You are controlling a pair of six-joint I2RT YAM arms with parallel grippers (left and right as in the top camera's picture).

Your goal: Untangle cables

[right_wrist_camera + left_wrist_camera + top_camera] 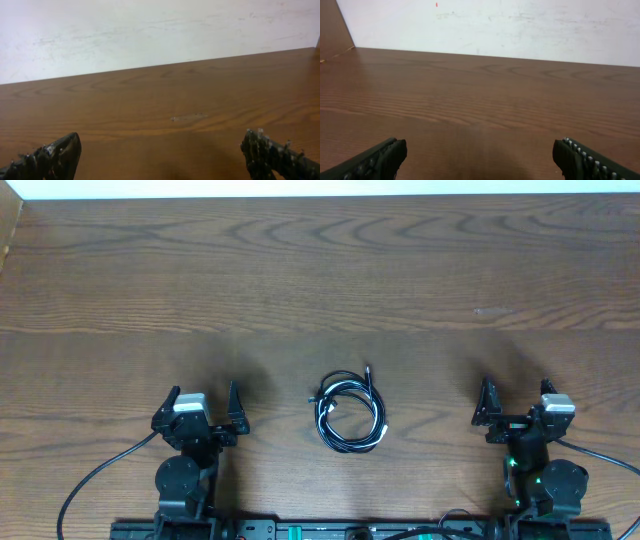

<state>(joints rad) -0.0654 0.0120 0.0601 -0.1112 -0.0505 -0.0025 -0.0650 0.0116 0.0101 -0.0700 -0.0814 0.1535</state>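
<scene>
Coiled thin black cables (326,415) lie between spread left end effector (204,392) and spread right end effector (516,390); left marginally nearer.

Soft, even light from above, with no hard glare anywhere on the wooden table (320,270). Faint, blurred shadows on the wood just beyond the left gripper (203,395) and the right gripper (517,395) in the overhead view. Thin bright highlights along the cables (350,420), strands only partly distinguishable at this resolution. White wall (495,25) bright, close to washed out in both wrist views, with a mild sheen on the far tabletop. Dim patch low and central there. Fingertips (375,160) soft and dark at the bottom corners, cropped by the frame edge.
</scene>
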